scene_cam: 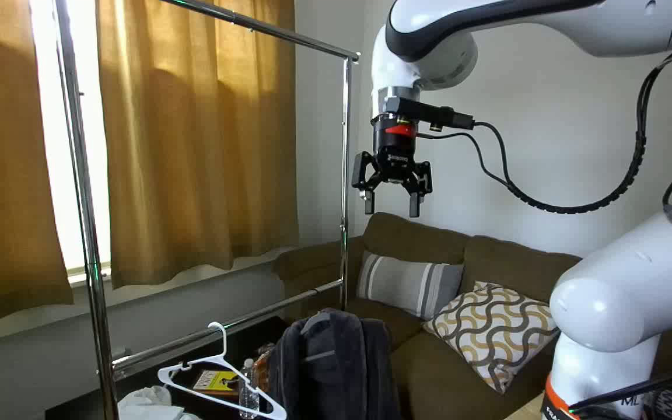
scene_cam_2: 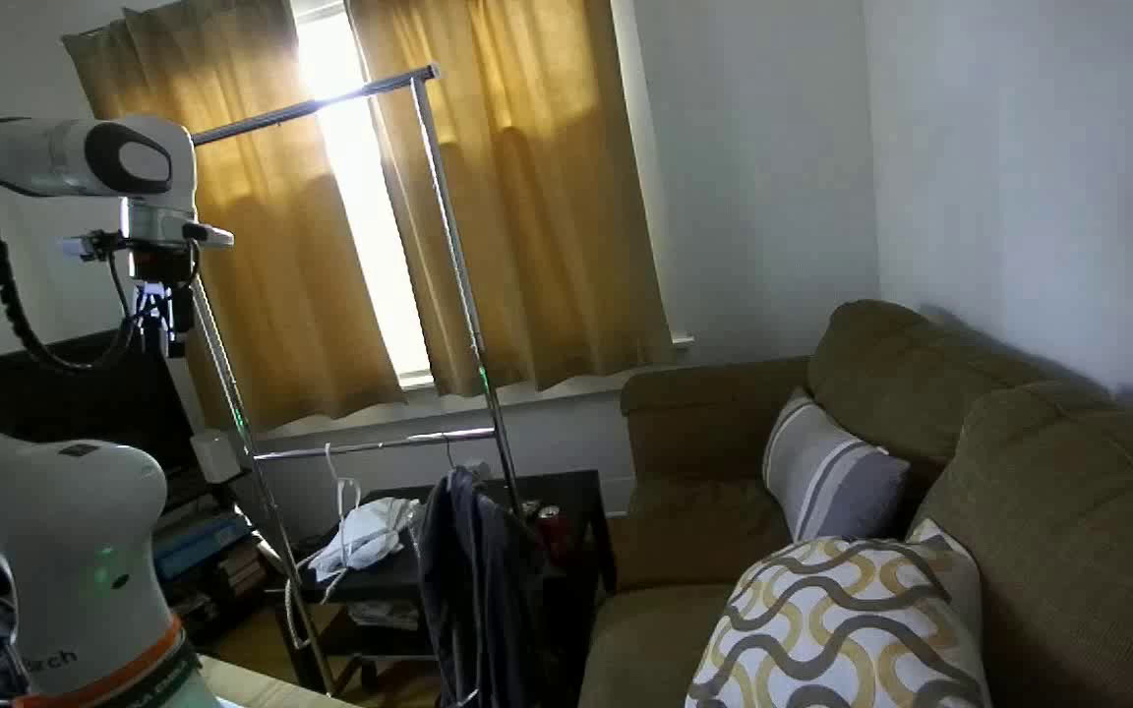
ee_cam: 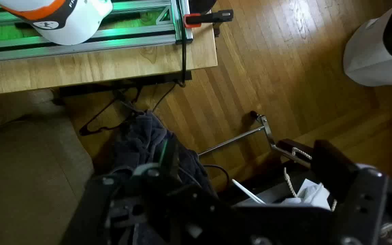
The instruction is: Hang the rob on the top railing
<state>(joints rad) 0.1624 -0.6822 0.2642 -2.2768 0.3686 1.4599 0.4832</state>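
Observation:
The dark charcoal-grey robe [scene_cam: 336, 361] hangs low beside the sofa in both exterior views [scene_cam_2: 478, 590]. A thin hook above its collar meets the rack's lower bar [scene_cam_2: 380, 445]. In the wrist view the robe [ee_cam: 145, 136] lies below and left of the jaws, partly hidden by a finger. The top railing [scene_cam: 277, 36] is bare and also shows in an exterior view [scene_cam_2: 301, 110], partly behind the arm. My gripper [scene_cam: 392, 207] is open and empty, pointing down, high above the robe and below the railing's height. It also shows in an exterior view [scene_cam_2: 163, 339] and the wrist view [ee_cam: 247, 156].
A white hanger [scene_cam: 222, 379] hangs from the lower bar left of the robe. Rack poles [scene_cam: 345, 175] stand near the gripper. A black table [scene_cam_2: 566, 492] with clutter stands behind the robe. A brown sofa [scene_cam: 429, 356] with pillows is alongside. A dark hanger [ee_cam: 104, 119] shows in the wrist view.

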